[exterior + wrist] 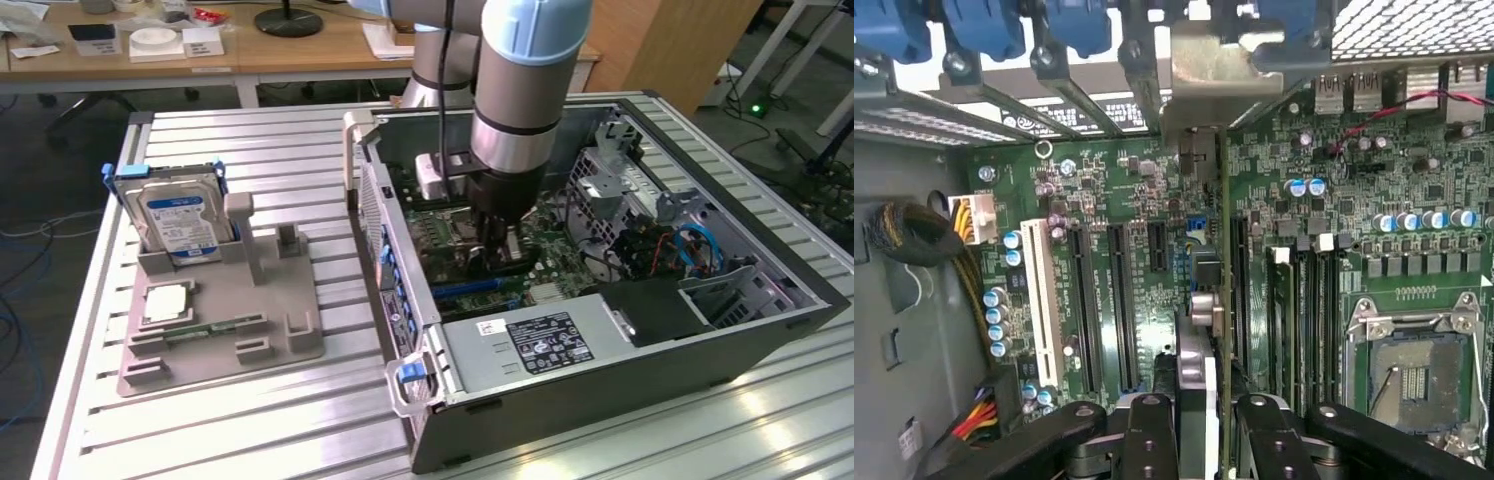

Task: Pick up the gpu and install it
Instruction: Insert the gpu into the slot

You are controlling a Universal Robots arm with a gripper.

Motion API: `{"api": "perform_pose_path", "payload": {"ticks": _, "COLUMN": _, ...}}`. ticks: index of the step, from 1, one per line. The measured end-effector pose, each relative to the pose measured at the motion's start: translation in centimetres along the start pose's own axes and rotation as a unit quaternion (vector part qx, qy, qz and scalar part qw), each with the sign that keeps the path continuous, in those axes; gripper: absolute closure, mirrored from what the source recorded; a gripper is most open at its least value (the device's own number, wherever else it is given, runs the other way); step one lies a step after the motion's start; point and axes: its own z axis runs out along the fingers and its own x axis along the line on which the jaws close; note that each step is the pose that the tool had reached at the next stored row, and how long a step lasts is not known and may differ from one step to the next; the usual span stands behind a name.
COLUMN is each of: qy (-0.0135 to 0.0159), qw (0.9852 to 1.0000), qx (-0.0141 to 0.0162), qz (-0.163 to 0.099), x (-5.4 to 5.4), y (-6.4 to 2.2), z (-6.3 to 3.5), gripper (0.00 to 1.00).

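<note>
My gripper (497,262) reaches down into the open computer case (747,330), over the motherboard (554,262). In the wrist view the gripper (1211,440) is shut on the gpu (1216,320), a thin card seen edge-on between the two black fingers (1152,435). The card stands upright over the motherboard (1124,180), in line with a black expansion slot (1240,290). Its silver-grey bracket (1199,70) lies against the case's rear slot openings. Whether its edge sits in the slot I cannot tell.
A grey holder (220,320) at the exterior view's left carries a hard drive (174,215), a processor chip (167,300) and a memory stick (214,327). Inside the case are a power supply (534,345), a white slot (1039,300), a CPU socket (1409,375) and cable bundles (904,235).
</note>
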Motion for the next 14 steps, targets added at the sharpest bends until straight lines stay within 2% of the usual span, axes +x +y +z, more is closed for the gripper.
{"api": "perform_pose_path", "payload": {"ticks": 14, "qy": 0.0002, "qw": 1.0, "qx": -0.0002, "qz": 0.002, "x": 0.14, "y": 0.64, "z": 0.54, "gripper": 0.72}}
